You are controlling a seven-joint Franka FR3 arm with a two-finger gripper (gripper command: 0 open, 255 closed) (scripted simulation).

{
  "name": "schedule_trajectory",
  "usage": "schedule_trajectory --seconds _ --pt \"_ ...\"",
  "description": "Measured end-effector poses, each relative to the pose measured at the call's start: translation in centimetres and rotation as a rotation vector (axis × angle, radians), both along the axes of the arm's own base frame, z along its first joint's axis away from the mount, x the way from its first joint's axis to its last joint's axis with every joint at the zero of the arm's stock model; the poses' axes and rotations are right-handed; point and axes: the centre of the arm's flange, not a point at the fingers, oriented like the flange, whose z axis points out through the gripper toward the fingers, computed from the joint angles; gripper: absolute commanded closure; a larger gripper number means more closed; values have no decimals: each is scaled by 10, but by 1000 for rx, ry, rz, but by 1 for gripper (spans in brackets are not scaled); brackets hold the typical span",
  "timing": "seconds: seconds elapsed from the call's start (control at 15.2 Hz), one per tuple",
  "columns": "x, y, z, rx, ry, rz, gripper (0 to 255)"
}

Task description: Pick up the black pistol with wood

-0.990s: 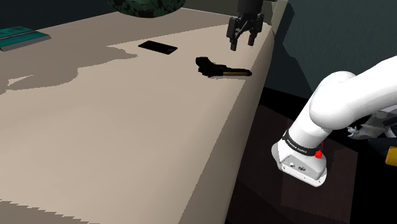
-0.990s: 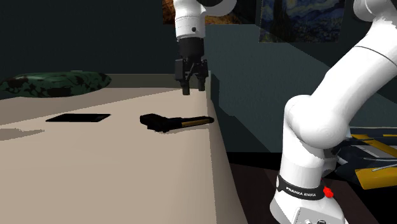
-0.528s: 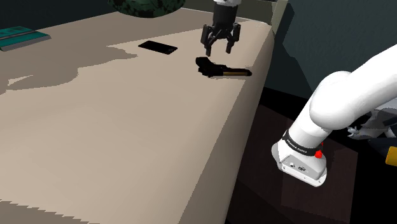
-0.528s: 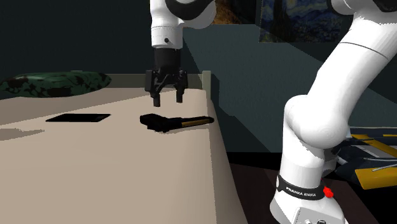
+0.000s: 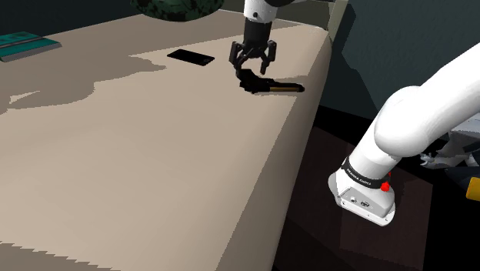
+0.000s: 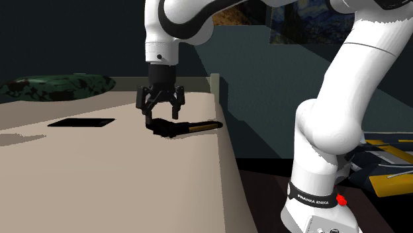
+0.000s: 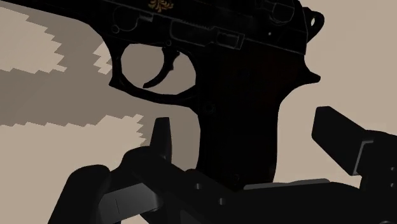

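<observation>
A robot arm's black gripper hangs directly above a black pistol. The pistol lies flat on a broad beige surface, close to the edge nearest the arm's white base. Its dark body gives way to a brown-gold length that reaches toward that edge.

Seen from the wrist, the two fingers stand wide apart, one on each side of the grip — they hold nothing and do not touch it. The step in hand looks like the last of the approach, just before the grasp. The next move probably calls for a short drop until the fingertips bracket the grip low down, then a firm close. The pistol is thin and lies flat, so stopping too high could let the fingers slide off it.

Just beyond the pistol, away from the edge, lies a flat black rectangle, and farther off a dark green mottled cushion. Well apart from the pistol, at a far corner, sit flat teal things. On the wall beyond the pistol hangs a swirling blue-and-yellow painting.
</observation>
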Motion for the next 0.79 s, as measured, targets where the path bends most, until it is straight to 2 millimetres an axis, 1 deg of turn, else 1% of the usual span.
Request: schedule_trajectory --seconds 0.13,0.2,0.79 --pt "0 -1 -8 0 0 0 0" --pt "0 -1 -11 0 0 0 255" --pt "1 -3 -13 0 -3 -1 255"
